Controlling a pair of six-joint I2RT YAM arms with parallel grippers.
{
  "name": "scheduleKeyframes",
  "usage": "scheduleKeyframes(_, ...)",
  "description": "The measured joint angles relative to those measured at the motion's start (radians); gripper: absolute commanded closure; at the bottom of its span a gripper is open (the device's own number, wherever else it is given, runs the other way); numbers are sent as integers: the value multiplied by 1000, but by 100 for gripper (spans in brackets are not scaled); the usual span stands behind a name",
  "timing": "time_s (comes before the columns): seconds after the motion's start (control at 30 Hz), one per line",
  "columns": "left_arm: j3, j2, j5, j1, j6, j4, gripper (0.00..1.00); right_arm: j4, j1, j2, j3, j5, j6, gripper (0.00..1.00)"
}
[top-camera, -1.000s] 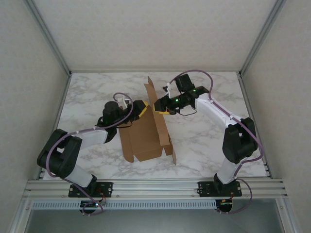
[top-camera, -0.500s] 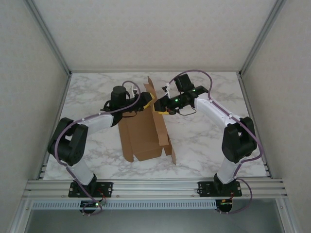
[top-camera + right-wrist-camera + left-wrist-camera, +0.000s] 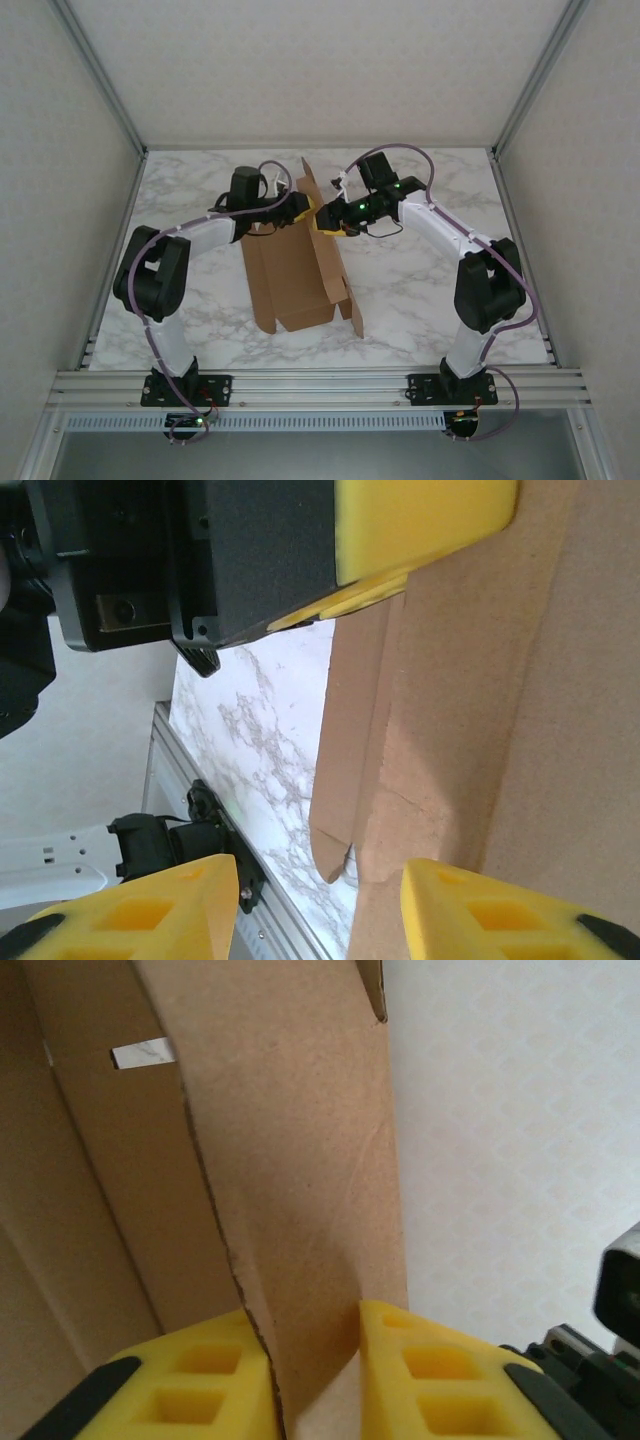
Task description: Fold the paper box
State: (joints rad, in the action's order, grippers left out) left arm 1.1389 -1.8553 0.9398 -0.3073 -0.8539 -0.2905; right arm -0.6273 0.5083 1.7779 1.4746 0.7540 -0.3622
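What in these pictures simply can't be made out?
Top view: contact points on the box are too small to judge.
Left wrist view: the bottom edge cuts off the left fingers; their grip on the box is unclear.
Right wrist view: most of the box lies beyond the frame.

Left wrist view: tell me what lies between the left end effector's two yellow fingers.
An upright flap of the paper box stands between those fingers, in the left wrist view.
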Motion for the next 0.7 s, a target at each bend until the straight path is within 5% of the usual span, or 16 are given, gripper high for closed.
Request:
scheduleKeyframes(0.13, -6, 2, 6, 0, -60, -82, 100, 2, 0, -2, 5, -2, 2, 43)
scheduleKeyframes(0.3, -113, 52, -90, -3, -172, -192, 100, -34, -3, -54, 5, -101, -9, 40)
scheduleKeyframes(0.53, -194, 127, -309, -37, -322, -251, 100, -63, -5, -231, -14, -215, -35, 39)
scheduleKeyframes(0.7, -179, 219, -577, -102, -398, -114, 100, -89, -5, -357, -57, -302, -34, 41)
